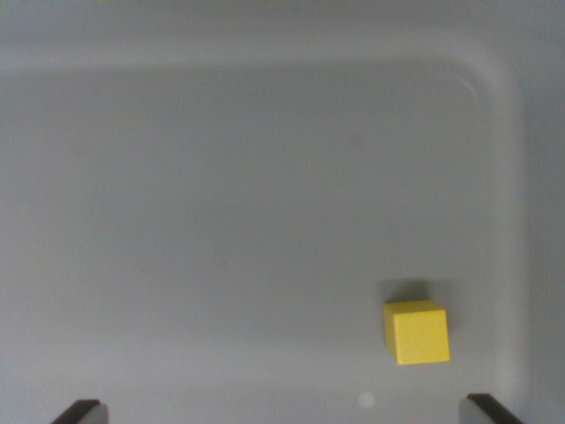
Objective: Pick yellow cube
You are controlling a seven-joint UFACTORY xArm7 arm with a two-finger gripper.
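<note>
Yellow cube (417,332) sitting on the grey tray (221,194) floor, over toward the wrist view's right, pincer (282,412) spread wide and empty, fingertips (81,412) at the near edge, cube just beyond the right one

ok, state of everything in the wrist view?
yellow cube: resting flat on the tray floor, not gripped, nearer the wrist view's right finger.
fingers: only two tips show at the bottom corners, spread wide, holding nothing.
grey tray: holds only the cube.
</note>
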